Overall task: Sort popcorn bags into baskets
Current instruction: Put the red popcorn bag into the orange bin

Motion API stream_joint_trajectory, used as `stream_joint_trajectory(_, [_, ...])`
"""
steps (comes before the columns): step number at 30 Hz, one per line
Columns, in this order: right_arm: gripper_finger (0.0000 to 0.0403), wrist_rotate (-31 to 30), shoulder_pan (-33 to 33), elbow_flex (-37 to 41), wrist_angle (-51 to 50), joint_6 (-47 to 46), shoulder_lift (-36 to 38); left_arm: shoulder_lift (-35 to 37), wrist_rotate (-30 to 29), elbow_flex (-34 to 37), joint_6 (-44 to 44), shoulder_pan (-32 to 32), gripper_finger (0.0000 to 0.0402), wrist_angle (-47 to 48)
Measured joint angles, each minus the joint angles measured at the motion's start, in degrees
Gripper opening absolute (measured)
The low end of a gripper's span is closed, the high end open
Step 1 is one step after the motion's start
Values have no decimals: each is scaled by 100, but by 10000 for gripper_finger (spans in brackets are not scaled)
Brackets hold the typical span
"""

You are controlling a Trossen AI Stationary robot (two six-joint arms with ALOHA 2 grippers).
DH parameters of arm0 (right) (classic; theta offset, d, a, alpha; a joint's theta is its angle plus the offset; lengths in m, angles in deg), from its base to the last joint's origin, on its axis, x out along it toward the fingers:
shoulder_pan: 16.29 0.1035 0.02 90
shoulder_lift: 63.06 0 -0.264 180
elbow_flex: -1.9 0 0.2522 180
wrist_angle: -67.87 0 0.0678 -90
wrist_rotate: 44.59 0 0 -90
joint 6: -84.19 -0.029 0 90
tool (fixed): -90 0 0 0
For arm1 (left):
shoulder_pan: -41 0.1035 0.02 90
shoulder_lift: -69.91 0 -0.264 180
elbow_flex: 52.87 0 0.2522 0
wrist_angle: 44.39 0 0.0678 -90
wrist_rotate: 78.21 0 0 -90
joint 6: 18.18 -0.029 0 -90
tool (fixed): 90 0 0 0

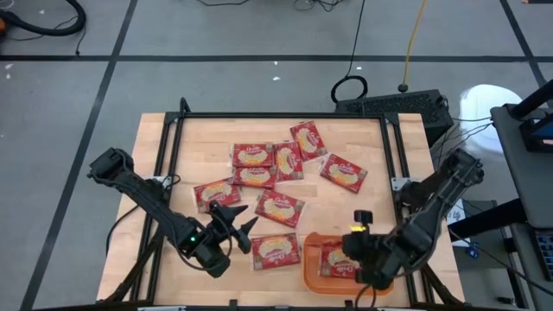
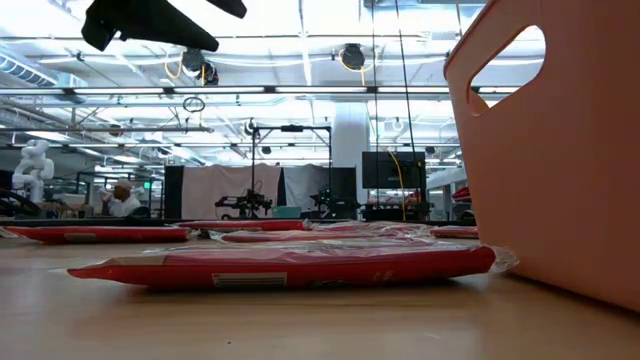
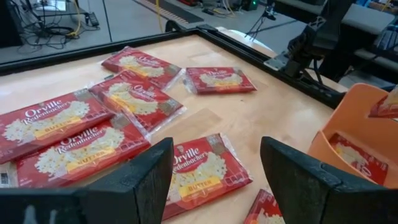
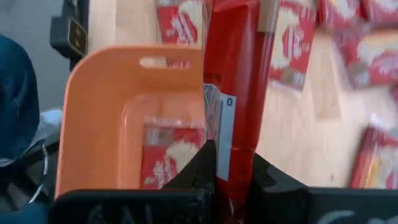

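Note:
Several red popcorn bags with cream-yellow labels lie flat on the wooden table point(image 1: 371, 147), among them one at the near edge point(image 1: 276, 250) and one in the middle point(image 1: 278, 207). The orange basket point(image 1: 313, 272) stands at the near right with one bag point(image 4: 165, 162) flat inside. My right gripper point(image 1: 359, 238) hovers over the basket, shut on another bag point(image 4: 239, 93). My left gripper point(image 3: 216, 149) is open above the table, left of the near bag point(image 3: 199, 174), touching nothing. My right gripper pinches one end of a popcorn bag point(image 4: 231, 168) between its two fingers, coming at it slanting down from above. The bag shows edge-on and hangs below the fingers, lifted clear, over the basket's far wall point(image 4: 168, 62) and the table beside it.
A black frame rail point(image 1: 393, 147) runs round the tabletop. The basket's tall wall with its handle slot point(image 2: 510, 60) fills the right of the low view, with a flat bag point(image 2: 290, 265) just left of it. Bare wood lies along the table's far edge.

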Motion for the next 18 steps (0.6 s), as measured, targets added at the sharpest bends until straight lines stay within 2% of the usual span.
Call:
stream_joint_trajectory(3, [18,290,99,-46,-152,-580,-124,-111,-3,0,2,-2,243,-34])
stream_joint_trajectory(10, [18,351,220,-46,-826,-1622,-487,-558,67,13,76,5,243,-325])
stream_joint_trajectory(18, [18,641,200,-46,-1178,-1697,-1114,-976,68,4,39,37,243,-906])
